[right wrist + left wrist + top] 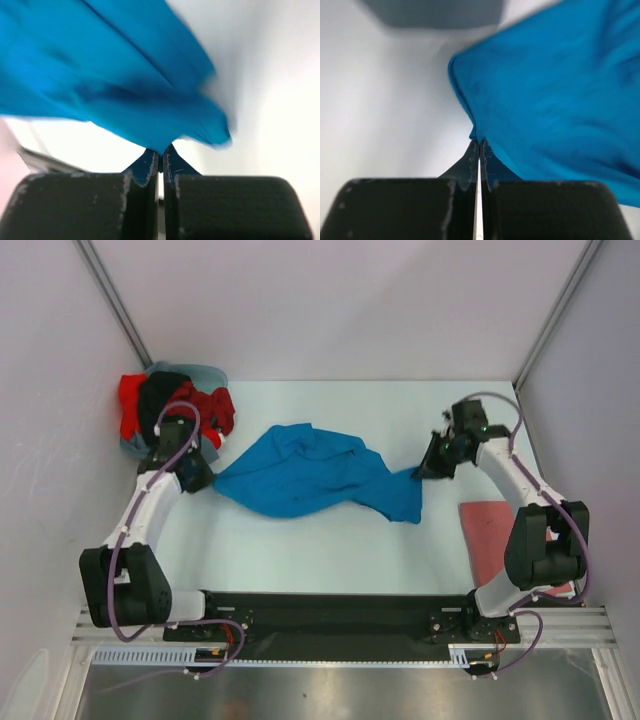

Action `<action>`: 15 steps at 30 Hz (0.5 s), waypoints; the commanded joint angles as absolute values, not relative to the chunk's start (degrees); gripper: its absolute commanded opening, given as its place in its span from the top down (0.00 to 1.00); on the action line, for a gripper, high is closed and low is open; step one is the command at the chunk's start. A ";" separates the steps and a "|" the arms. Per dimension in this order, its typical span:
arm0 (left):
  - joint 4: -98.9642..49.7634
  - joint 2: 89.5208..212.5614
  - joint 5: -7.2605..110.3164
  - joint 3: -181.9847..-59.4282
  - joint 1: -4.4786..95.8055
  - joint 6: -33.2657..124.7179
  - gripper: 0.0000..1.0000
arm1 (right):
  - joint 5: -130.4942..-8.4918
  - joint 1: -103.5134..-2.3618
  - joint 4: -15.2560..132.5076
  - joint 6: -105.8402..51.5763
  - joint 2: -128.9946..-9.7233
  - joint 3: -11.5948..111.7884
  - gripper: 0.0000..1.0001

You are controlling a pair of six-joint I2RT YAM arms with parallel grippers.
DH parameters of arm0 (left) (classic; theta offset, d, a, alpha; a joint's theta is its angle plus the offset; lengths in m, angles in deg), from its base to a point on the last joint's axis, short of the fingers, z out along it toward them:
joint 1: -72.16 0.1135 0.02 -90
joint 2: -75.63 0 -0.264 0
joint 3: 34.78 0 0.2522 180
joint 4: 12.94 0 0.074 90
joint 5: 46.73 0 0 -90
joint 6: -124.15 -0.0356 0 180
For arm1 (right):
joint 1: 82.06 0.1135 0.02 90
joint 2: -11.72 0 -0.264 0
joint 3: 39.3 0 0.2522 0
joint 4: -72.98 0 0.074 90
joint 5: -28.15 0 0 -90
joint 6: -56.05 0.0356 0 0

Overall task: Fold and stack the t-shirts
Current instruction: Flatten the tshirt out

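Note:
A bright blue t-shirt (310,472) hangs stretched between my two grippers over the middle of the table. My left gripper (205,480) is shut on its left corner; the left wrist view shows the cloth (555,95) pinched at the fingertips (472,150). My right gripper (428,468) is shut on its right edge; the right wrist view shows the blue cloth (110,75) clamped between the fingertips (149,162). A dull pinkish-red t-shirt (490,530) lies folded flat at the right, partly under my right arm.
A grey-blue bin with bright red and black shirts (175,405) in it stands at the back left corner, just behind my left arm. White walls stand on three sides. The black rail (330,615) with the arm bases runs along the near edge.

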State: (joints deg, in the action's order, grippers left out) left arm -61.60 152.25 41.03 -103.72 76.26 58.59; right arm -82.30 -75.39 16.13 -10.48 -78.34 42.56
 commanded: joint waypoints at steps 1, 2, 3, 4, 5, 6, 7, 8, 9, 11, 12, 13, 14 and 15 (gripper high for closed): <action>-60.89 151.21 40.28 -118.00 73.92 62.01 1.00 | -82.24 -79.23 16.76 -6.10 -78.09 54.94 1.00; -60.28 151.92 41.32 -120.58 73.92 62.79 1.00 | -82.50 -80.56 17.64 -4.87 -78.89 57.32 1.00; -58.89 152.53 41.94 -123.13 73.83 62.89 1.00 | -84.51 -81.61 18.61 -3.29 -79.59 62.65 1.00; -56.09 153.67 42.30 -127.77 73.92 63.76 1.00 | -85.31 -85.89 21.14 0.12 -80.81 65.40 1.00; -54.93 154.81 42.65 -130.60 73.92 64.11 1.00 | -85.58 -87.24 22.21 1.37 -81.44 68.30 1.00; -53.79 156.04 44.39 -133.76 74.01 64.38 1.00 | -86.02 -88.64 23.09 2.34 -82.23 72.16 1.00; -52.21 159.62 45.19 -140.93 73.92 64.55 1.00 | -86.46 -89.70 23.45 2.79 -85.19 79.94 1.00; -52.02 161.75 45.90 -145.17 73.92 65.34 1.00 | -86.98 -91.54 23.28 3.66 -86.70 84.98 1.00; -51.84 163.86 47.03 -149.74 73.83 65.61 1.00 | -87.95 -92.17 23.62 4.11 -88.46 88.94 1.00; -51.58 171.13 48.97 -164.33 73.75 66.49 1.00 | -89.45 -93.40 27.13 6.64 -92.23 98.62 1.00; -51.75 173.87 50.81 -169.51 73.66 66.75 1.00 | -89.80 -93.66 28.10 7.53 -92.95 101.09 1.00; -51.93 177.72 51.70 -178.79 73.48 67.71 1.00 | -90.58 -93.75 31.50 8.58 -93.48 104.51 1.00; -52.02 179.59 52.40 -182.79 73.22 68.16 1.00 | -91.38 -93.84 32.75 9.55 -94.09 105.85 1.00; -52.10 180.65 52.93 -186.14 73.13 68.77 1.00 | -91.30 -93.84 33.29 9.65 -93.92 107.08 1.00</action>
